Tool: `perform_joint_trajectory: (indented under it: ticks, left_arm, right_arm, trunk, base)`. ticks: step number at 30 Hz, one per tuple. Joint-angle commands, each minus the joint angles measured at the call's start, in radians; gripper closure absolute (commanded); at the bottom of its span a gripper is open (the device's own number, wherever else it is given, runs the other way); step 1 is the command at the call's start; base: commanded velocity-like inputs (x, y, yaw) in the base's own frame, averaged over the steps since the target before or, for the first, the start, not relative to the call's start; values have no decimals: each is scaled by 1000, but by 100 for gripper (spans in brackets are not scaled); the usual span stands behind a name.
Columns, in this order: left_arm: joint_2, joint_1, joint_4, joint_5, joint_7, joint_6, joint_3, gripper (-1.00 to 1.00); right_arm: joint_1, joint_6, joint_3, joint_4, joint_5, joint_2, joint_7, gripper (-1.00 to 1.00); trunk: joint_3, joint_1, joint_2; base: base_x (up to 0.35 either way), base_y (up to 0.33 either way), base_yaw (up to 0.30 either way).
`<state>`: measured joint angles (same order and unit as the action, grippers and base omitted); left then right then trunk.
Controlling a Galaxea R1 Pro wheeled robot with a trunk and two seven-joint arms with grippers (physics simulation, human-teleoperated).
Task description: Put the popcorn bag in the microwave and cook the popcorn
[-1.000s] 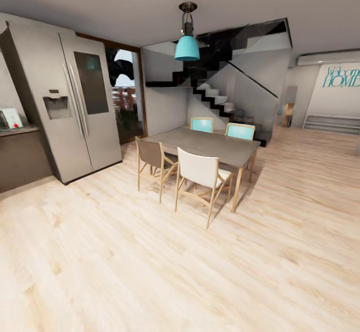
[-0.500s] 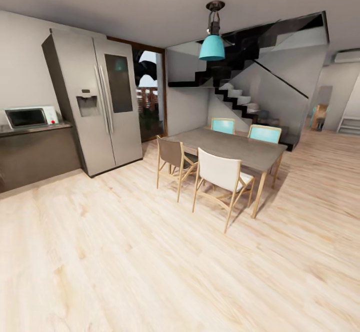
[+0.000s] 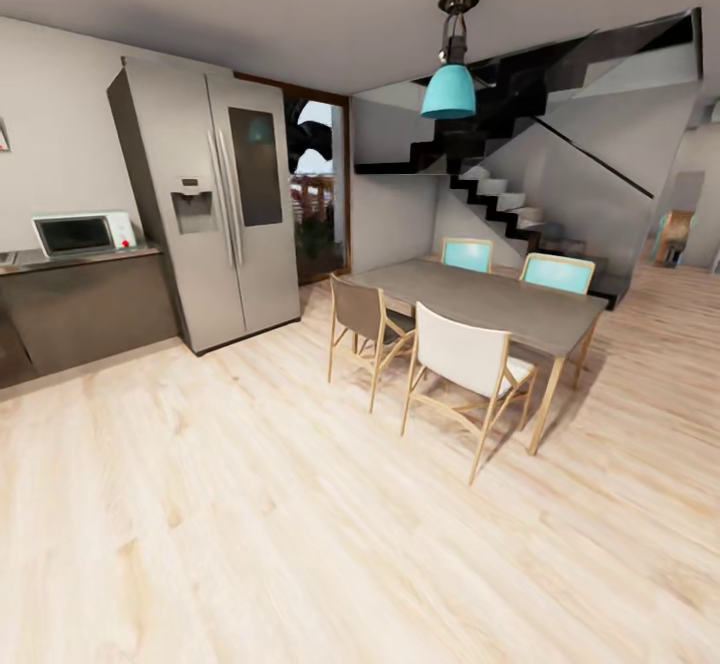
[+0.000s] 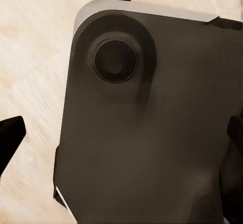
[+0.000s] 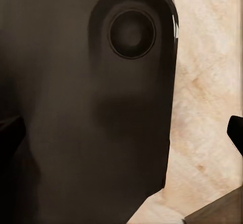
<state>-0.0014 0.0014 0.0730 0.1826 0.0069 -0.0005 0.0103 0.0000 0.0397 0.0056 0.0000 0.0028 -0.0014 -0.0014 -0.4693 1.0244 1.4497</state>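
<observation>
Floorboards (image 3: 300,524) of pale wood are stretching out ahead of me as I am looking across an open room toward the kitchen side. The microwave (image 3: 85,234) is sitting on the countertop (image 3: 60,259) at the far left, its dark glass door facing the room and its pale panel on the side nearest a tall steel refrigerator (image 3: 215,209), which is standing just beside the counter's end. Dark cabinets (image 3: 90,309) are running under that counter. To the right of the refrigerator a doorway (image 3: 318,189) is opening onto greenery. A grey dining table (image 3: 480,304) is standing in the middle of the room with four chairs around it: a brown one (image 3: 362,319) and a white one (image 3: 470,359) on the near side, two turquoise ones (image 3: 555,272) on the far side. A turquoise lamp (image 3: 448,89) is hanging above the table, and a dark staircase (image 3: 500,194) is climbing behind it. Through my left wrist camera I am seeing my own dark base (image 4: 152,133) with a round recess, the wood floor beside it, and dark fingertips (image 4: 10,138) at the edges; my right wrist camera is showing much the same. How far either gripper is spread I cannot tell, and nothing is showing between their tips.
</observation>
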Motion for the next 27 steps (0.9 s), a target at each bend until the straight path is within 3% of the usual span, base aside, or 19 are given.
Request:
perform_joint_trajectory:
  ticks: [1, 12, 27]
  left_arm:
    - [0, 0, 1, 6, 1, 0, 0, -100]
    - [0, 0, 1, 6, 1, -2, 0, -100]
    - [0, 0, 2, 5, 1, -4, 0, -100]
  right_arm:
    - [0, 3, 0, 0, 0, 0, 0, -100]
    - [0, 1, 2, 1, 2, 5, 0, -100]
    - [0, 2, 2, 1, 0, 5, 0, -100]
  trunk:
    - [-1, 1, 0]
    - [-1, 1, 0]
    - [-1, 1, 0]
  base:
    - [322, 0, 1]
    - [322, 0, 17]
    - [322, 0, 264]
